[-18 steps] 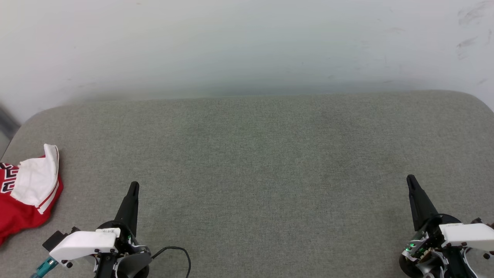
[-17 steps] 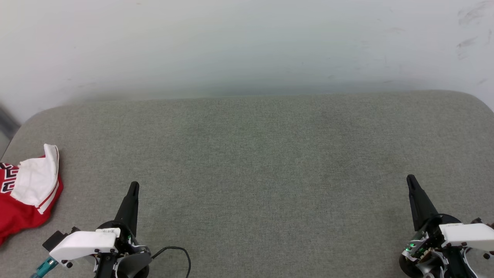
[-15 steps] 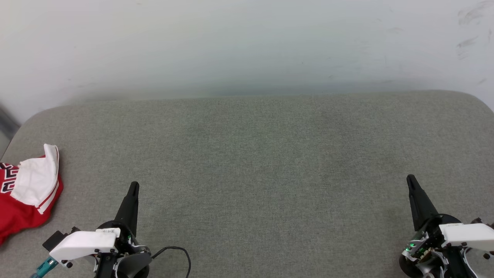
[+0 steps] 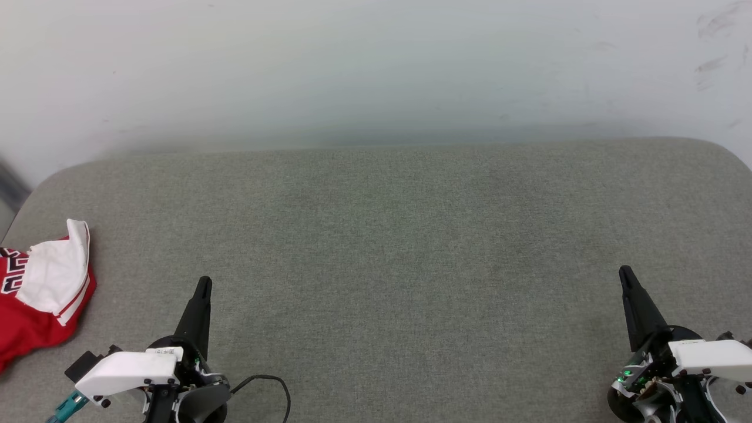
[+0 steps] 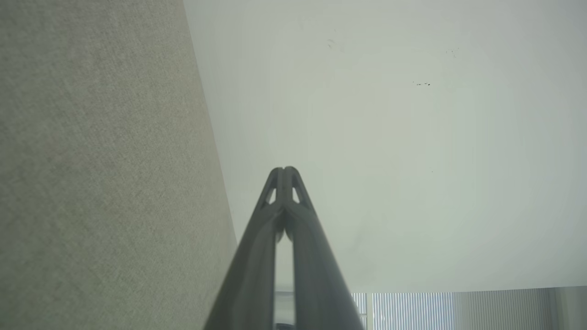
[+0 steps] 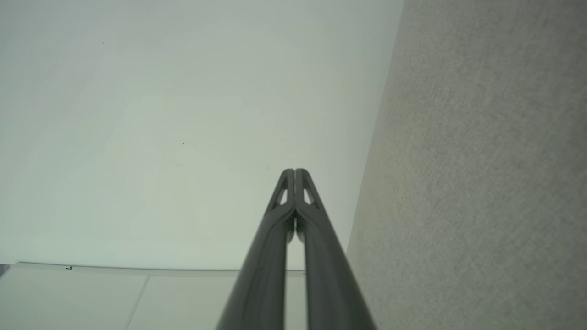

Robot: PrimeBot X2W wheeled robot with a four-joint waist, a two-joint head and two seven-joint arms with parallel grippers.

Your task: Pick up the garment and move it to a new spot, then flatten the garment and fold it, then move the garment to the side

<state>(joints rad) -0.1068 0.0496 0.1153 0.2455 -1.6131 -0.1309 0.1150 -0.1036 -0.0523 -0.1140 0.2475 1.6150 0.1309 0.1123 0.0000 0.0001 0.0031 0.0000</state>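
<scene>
Nothing is shifting since the earlier frames: we are keeping both arms parked low at the near edge of the grey fabric-covered table (image 4: 376, 247). Our left gripper (image 4: 203, 283) is holding its fingers pressed together on nothing, and our right gripper (image 4: 624, 271) is doing the same. The garment (image 4: 35, 317) is lying crumpled at the table's left edge, apart from the left gripper, a white sleeve resting over its red body.

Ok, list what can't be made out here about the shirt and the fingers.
Shirt: head view, left edge cuts it off; lettering partly hidden under a folded white sleeve.
Left fingers, right fingers: head view, seen edge-on; their height above the grey cushion is unclear.
</scene>
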